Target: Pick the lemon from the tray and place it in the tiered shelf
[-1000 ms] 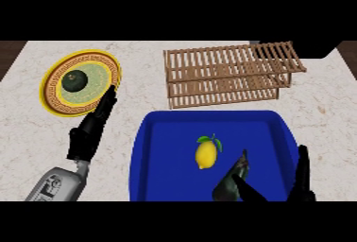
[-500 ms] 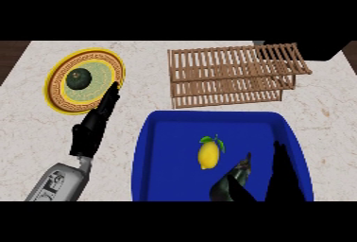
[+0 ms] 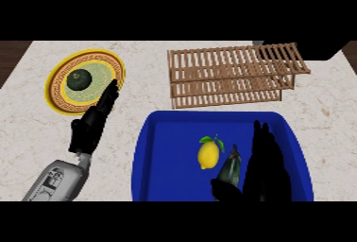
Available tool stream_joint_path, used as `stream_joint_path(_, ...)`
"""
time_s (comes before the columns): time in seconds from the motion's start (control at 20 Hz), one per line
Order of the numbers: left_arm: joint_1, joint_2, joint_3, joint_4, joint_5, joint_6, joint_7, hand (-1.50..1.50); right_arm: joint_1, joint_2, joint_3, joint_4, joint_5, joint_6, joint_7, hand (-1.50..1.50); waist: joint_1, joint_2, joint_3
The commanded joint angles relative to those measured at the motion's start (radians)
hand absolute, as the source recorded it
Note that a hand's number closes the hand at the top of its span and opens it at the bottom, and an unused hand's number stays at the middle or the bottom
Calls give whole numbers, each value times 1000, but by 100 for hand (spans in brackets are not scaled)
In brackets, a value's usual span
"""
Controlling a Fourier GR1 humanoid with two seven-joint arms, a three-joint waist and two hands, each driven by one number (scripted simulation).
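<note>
Showing a pale, speckled stone bench (image 3: 153,71) filling nearly the whole view, lying under even light; meeting a dark brown strip (image 3: 12,52) at the upper left corner.

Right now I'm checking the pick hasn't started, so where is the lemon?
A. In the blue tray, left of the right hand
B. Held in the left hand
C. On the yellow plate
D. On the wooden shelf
A: the lemon lies on the floor of the blue tray, just left of the right hand, whose straight fingers do not close round it.
</note>
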Motion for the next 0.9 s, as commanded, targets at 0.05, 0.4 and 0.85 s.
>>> stream_joint_path(0.05, 4, 10, 30, 27, 14, -22, -21, 0, -113, 10, -2, 26, -24, 108, 256, -150, -5, 0, 0)
stream_joint_path(0.4, 8, -29, 3, 16, -16, 6, -8, 0, -196, 10, -39, 127, -37, 56, 256, -150, -2, 1, 1)
stream_joint_path(0.85, 10, -13, 17, -11, -20, -5, 12, 0, -201, 9, -54, 180, -45, 43, 256, -150, -7, -4, 2)
